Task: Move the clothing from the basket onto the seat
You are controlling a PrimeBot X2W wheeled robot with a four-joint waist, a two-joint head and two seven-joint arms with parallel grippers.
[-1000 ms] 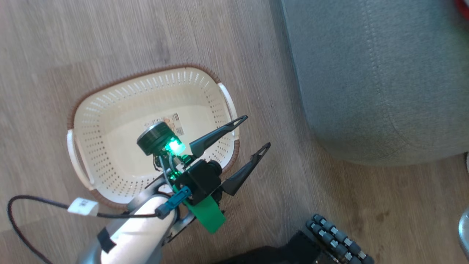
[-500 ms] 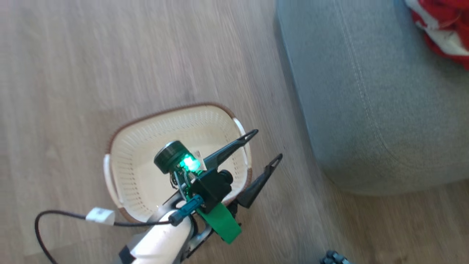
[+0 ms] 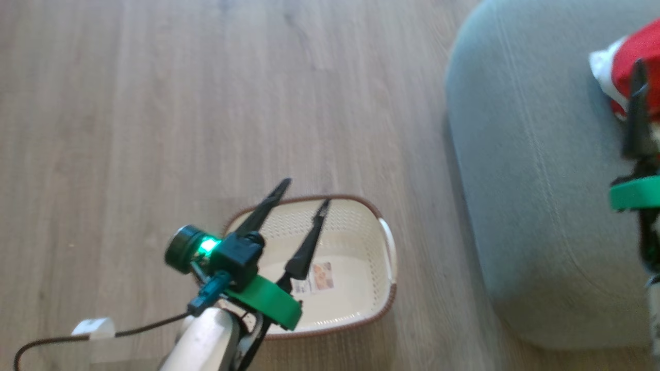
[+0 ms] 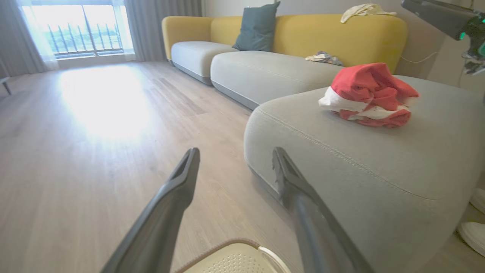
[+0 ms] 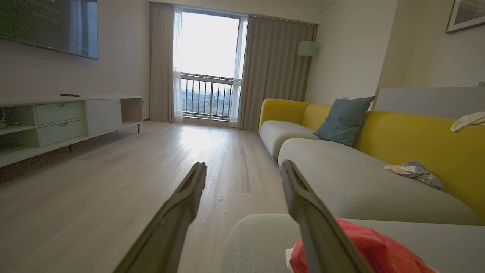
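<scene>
Left gripper [image 3: 305,193] angled out over the basket [image 3: 361,221], 2 fingers spread, holding nothing. Right gripper [image 5: 242,167] above the seat [image 3: 526,180], fingers apart, nothing between them. Clothing [image 4: 369,94]: crumpled soft red-and-white heap on the seat, which is grey-green fabric, rounded and stitched. Basket is cream perforated plastic with a brown braided rim, on the wood-plank floor [image 3: 154,103].

Head overhead; both wrists low toward seat [image 4: 379,163]
</scene>
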